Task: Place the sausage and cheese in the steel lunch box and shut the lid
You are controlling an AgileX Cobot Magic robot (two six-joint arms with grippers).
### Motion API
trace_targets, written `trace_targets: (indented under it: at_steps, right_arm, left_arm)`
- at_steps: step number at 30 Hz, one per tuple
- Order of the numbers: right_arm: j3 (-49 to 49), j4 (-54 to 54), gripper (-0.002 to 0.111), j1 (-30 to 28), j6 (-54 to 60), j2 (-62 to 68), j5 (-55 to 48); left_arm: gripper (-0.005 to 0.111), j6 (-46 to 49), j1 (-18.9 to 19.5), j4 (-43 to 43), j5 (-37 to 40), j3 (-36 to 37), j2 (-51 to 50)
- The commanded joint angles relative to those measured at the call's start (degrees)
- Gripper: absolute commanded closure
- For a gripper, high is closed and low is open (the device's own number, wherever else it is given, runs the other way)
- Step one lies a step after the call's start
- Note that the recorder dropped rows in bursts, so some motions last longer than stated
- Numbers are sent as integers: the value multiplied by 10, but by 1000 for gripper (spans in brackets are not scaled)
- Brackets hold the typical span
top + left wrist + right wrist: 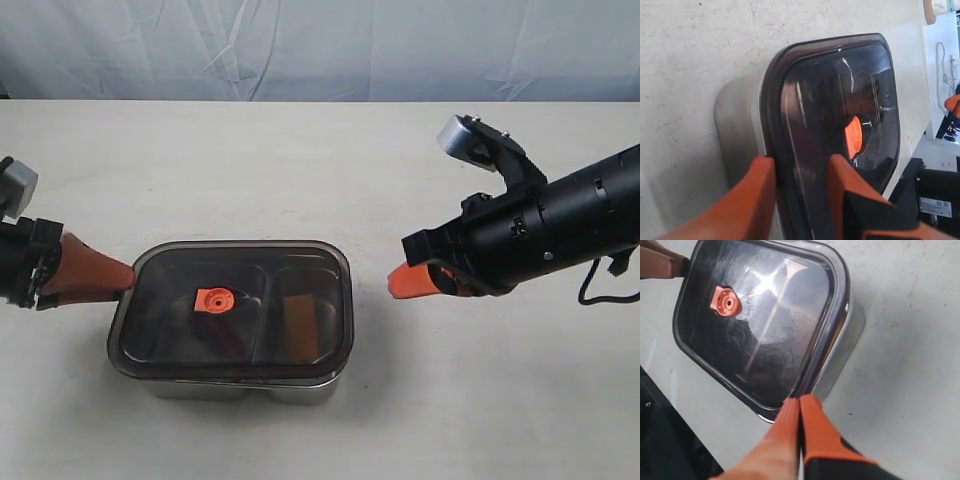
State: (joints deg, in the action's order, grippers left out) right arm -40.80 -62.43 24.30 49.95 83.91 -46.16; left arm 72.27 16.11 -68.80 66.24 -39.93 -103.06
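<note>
Lid (240, 335) on steel lunch box (240, 389), long axis along counter's (300, 160) near edge. Left gripper (122, 272) jaws parted astride its short edge, grip unclear. Right gripper (400, 283) jaws closed, just beside the opposite end.

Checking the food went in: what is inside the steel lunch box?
Through the dark lid, an orange-yellow block, likely the cheese, shows in the right compartment. A reddish shape, perhaps the sausage, lies in the left one; the tint hides its outline.
</note>
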Motion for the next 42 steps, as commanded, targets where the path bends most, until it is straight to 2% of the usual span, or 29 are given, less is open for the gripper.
trace_targets:
  at_steps: [1,10,13,22,24,28,30,35,42]
  right_arm:
    - [1,4,109,-3,6,-3,-2]
    - [1,4,109,-3,6,-3,1]
    - [1,4,109,4,21,-3,-5]
    - [-14,4,109,129,33,-3,50]
    - [-18,4,109,156,32,-1,82]
    - [-18,4,109,174,31,24,102]
    - [-18,-1,109,174,30,49,104]
    - [-18,-8,109,174,30,77,98]
    - [-18,-18,109,174,30,78,100]
  left_arm:
    - [72,-3,9,2,5,-2,-1]
    - [72,-3,88,-30,37,-2,-1]
    - [72,-22,94,-35,37,-2,6]
    - [74,-59,37,-47,37,-2,81]
    - [80,-75,-3,-39,37,-2,97]
    - [105,-80,-92,-41,37,-2,110]
    - [107,-72,-125,-41,37,-2,110]
    - [107,-78,-152,-19,37,-2,110]
    - [107,-146,-152,96,-12,2,110]
